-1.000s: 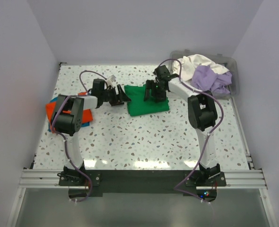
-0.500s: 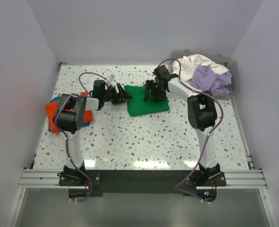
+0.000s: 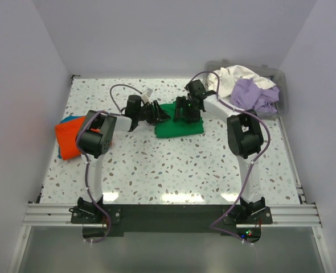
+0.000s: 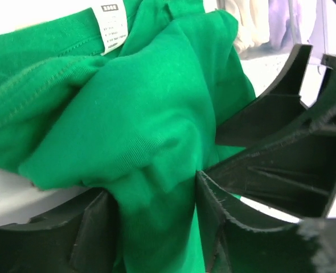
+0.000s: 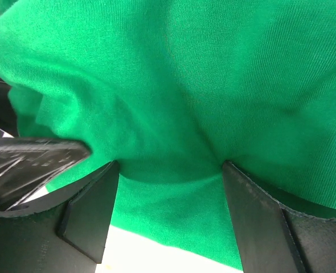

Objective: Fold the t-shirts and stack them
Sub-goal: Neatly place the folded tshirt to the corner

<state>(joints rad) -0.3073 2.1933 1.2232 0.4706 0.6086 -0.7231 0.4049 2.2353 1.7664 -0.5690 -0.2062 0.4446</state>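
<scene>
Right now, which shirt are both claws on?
The green shirt; the orange shirt lies far left, the white shirt and lavender shirt sit in the bin.

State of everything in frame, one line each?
green t-shirt, folded on the table, both grippers on it
orange t-shirt, folded, at table's left edge
white t-shirt, crumpled in clear bin
lavender t-shirt, crumpled in clear bin
left gripper, fingers astride a green fold, grip unclear
right gripper, open, fingers pressed on green cloth
</scene>
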